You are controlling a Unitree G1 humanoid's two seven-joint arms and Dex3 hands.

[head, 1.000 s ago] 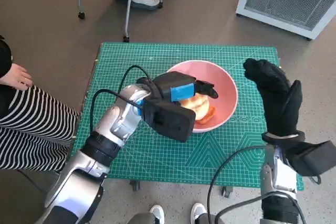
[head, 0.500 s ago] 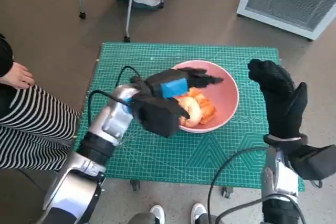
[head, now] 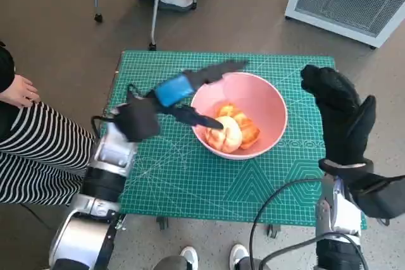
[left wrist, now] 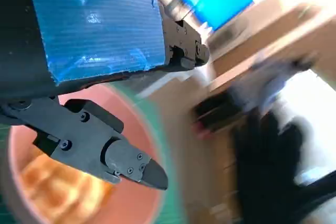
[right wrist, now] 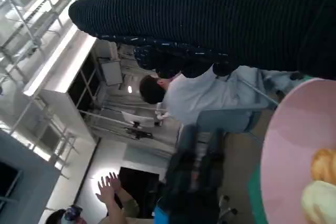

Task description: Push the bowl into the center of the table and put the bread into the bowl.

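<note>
**Bread in the bowl, both hands free**

Head view is taken as the guide: the pink bowl (head: 239, 115) is seen near the middle of the green tabletop (head: 190, 181), and the bread (head: 231, 132) is lying inside it, toward the wall nearest the robot. The left hand (head: 183, 93) is held above the bowl's left rim, its fingers (head: 221, 67) spread and nothing gripped between them. The right hand (head: 338, 115) is raised just beyond the bowl's right rim, flat and upright, with nothing held.

The bread is judged soft and light, easily crushed, so it is best taken gently across its sides. The bowl is judged stiff, smooth and likely to slide; it is best pushed low on its outer wall. Both steps are judged essentially done.
</note>
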